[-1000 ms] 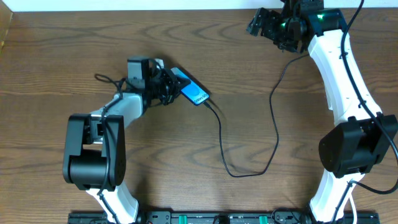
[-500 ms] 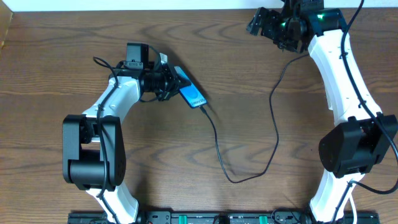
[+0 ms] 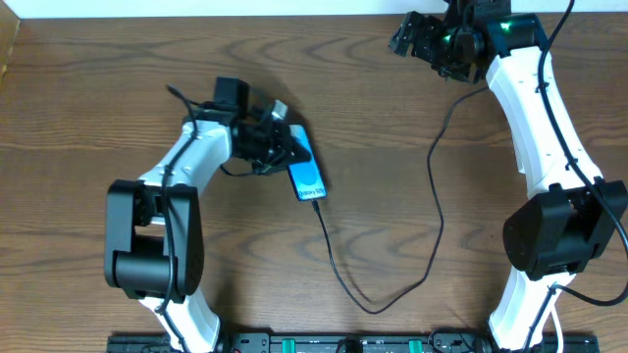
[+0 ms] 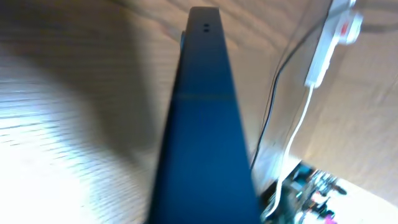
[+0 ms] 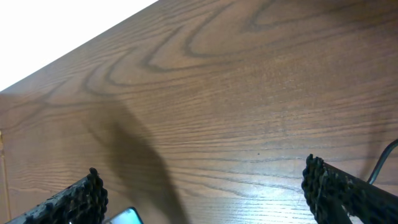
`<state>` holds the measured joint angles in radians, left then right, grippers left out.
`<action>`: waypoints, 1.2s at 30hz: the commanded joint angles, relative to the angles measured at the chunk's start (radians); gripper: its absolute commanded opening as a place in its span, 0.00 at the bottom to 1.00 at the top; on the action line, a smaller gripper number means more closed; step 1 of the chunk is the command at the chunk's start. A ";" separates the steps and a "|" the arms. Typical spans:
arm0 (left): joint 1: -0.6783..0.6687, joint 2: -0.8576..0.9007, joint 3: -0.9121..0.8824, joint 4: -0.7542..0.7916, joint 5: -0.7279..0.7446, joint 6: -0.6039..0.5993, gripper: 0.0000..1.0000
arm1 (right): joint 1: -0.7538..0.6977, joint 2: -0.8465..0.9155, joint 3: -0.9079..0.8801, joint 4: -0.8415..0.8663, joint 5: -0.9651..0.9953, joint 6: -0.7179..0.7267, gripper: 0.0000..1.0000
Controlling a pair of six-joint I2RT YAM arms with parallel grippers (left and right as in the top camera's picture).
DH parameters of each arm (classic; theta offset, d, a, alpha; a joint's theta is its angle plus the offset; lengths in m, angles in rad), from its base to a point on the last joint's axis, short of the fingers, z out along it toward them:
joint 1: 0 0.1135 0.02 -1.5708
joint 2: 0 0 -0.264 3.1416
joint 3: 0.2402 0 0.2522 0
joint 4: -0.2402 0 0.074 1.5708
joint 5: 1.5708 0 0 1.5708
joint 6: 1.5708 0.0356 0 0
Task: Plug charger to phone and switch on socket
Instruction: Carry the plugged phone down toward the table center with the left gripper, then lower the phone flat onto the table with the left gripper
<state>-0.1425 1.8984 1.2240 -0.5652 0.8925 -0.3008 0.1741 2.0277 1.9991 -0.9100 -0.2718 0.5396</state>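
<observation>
Three views, each with gaps. Overhead alone gives the layout: the left gripper (image 3: pixel 278 147) is clamped on the slim rectangular blue-screened phone (image 3: pixel 306 177), left of centre on the brown wooden table (image 3: pixel 88 88). The thin black charger cable (image 3: pixel 439 206) meets the phone's near short edge, loops toward the front, then climbs to the far right. Can't tell if the tip is fully seated. The narrow white power strip (image 4: pixel 328 38) with its red switch shows only in the left wrist view, top right and partly cut off. That view is blurred, with the phone an edge-on dark slab. The right gripper (image 3: pixel 424 41) sits at the far right with jaws wide and nothing held. Right wrist view shows its black ribbed fingers (image 5: pixel 78 202) far apart over bare wood.
</observation>
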 commanded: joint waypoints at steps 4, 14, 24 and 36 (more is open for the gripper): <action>-0.057 -0.007 0.027 0.009 0.026 0.106 0.07 | 0.004 -0.019 0.011 -0.019 0.008 -0.019 0.99; -0.108 -0.007 0.027 0.036 0.026 0.098 0.07 | 0.004 -0.019 0.011 -0.030 0.008 -0.022 0.99; -0.164 -0.007 0.026 0.058 -0.048 0.033 0.08 | 0.004 -0.019 0.011 -0.040 0.008 -0.022 0.99; -0.171 0.009 0.026 0.054 -0.048 -0.016 0.07 | 0.011 -0.019 0.011 -0.045 0.009 -0.022 0.99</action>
<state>-0.3088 1.8984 1.2240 -0.5125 0.8337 -0.2955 0.1768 2.0277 1.9991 -0.9527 -0.2718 0.5358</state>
